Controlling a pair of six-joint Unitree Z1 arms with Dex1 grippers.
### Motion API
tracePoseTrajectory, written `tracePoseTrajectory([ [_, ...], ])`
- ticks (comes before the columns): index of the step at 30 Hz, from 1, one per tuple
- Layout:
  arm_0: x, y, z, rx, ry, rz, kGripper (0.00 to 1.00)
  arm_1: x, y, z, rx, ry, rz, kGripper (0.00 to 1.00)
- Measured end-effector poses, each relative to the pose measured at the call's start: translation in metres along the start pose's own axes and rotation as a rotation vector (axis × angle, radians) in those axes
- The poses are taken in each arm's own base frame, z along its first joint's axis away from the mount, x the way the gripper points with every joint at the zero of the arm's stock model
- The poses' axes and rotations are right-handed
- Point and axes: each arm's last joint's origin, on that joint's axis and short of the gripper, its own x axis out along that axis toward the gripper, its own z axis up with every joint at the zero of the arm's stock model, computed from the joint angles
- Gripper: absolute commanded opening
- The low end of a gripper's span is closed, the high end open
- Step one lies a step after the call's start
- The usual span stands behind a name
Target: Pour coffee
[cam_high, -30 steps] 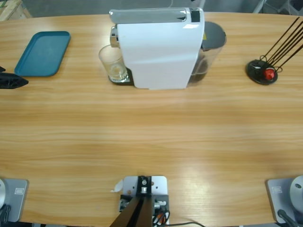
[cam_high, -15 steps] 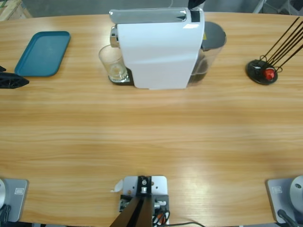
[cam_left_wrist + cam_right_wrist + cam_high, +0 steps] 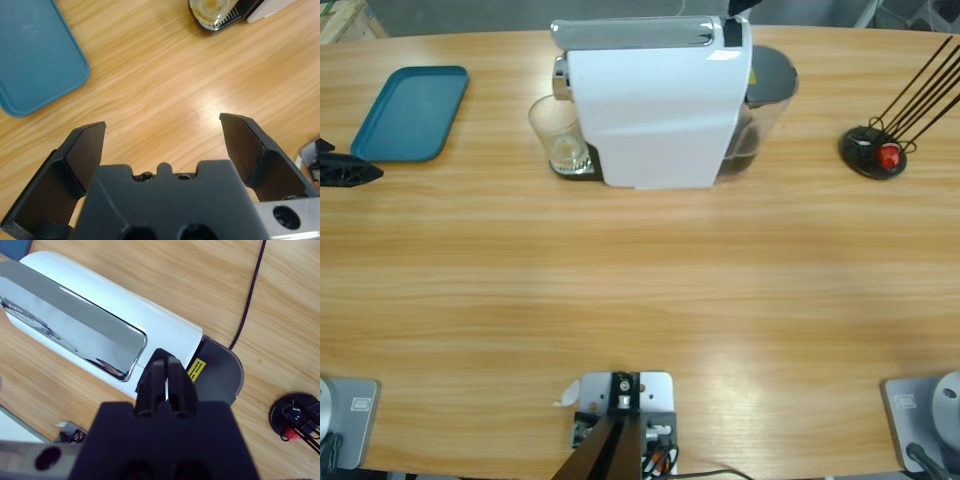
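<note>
Mostly cropped right claw (image 3: 738, 8) overhead.

Unreadable yellow label (image 3: 196, 369) on the white machine (image 3: 125, 335).

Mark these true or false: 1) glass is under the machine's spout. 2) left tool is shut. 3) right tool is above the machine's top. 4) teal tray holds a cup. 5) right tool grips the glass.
1) True: the glass stands at the spout end of the white coffee machine.
2) False: the left tool is open, over bare table.
3) True: the right tool is shut, pointing at the machine's top.
4) False: the teal tray holds nothing.
5) False: the right tool holds nothing; the glass stands free.
</note>
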Motion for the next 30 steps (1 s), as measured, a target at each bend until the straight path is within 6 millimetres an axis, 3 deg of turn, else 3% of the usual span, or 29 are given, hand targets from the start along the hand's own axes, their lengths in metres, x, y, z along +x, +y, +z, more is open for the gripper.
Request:
tracePoseTrajectory([
  [30,0.0041,0.0003,-0.0029,-0.002,0.015,-0.002,1.000,0.0039,-0.0008,-0.0028,0.003,0.020,-0.002,0.000],
])
